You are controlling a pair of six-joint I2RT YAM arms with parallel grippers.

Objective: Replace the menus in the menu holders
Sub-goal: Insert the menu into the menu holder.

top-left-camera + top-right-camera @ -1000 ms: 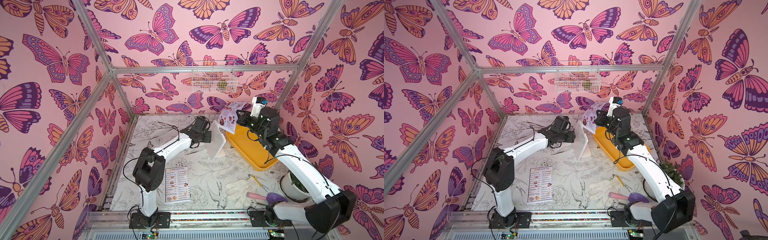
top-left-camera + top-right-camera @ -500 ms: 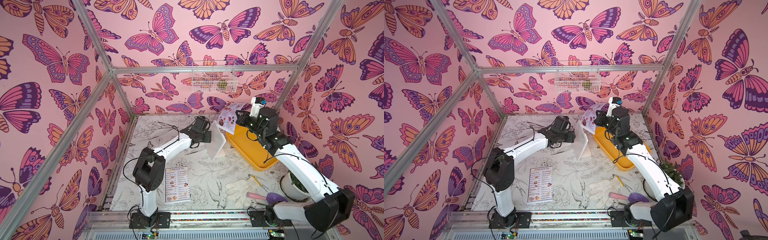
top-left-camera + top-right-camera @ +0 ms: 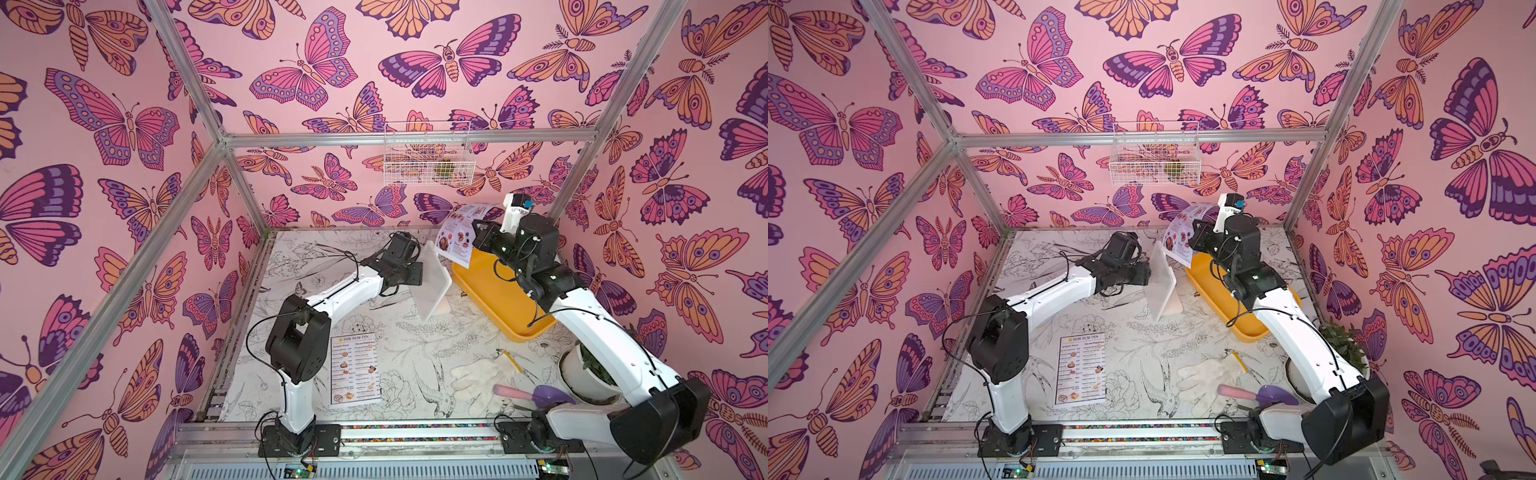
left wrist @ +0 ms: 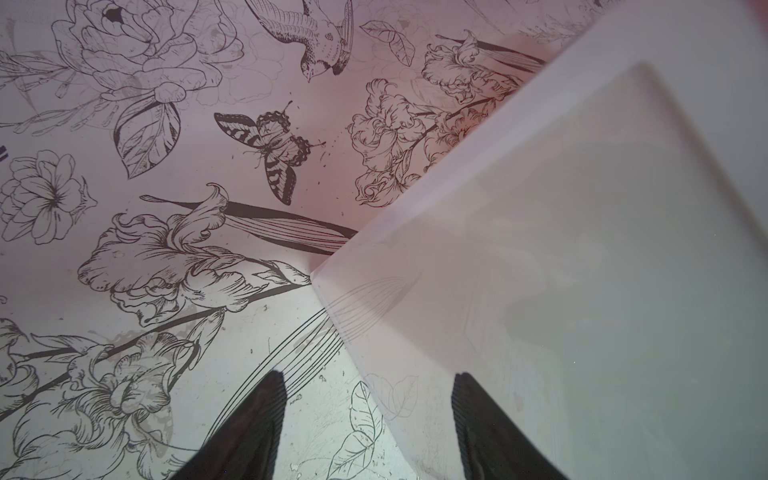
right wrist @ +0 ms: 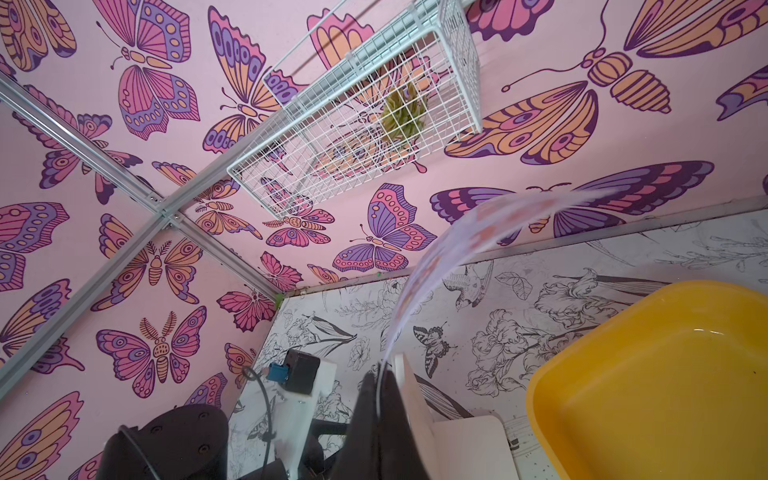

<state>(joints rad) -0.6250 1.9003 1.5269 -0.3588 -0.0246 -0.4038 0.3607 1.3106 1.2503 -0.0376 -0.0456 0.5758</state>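
Bright, even, diffuse light in both top views, soft shadows on the line-drawn floral bench (image 3: 407,345), wide-angle bowing at edges, left wrist view dimmer with pink cast, frosted white plastic panel (image 4: 582,249) defocused, curled pale printed paper sheet (image 5: 449,249) blurred.

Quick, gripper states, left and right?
Left gripper: open, jaws astride the menu holder edge.
Right gripper: shut on the SPECIAL MENU sheet, held in the air.
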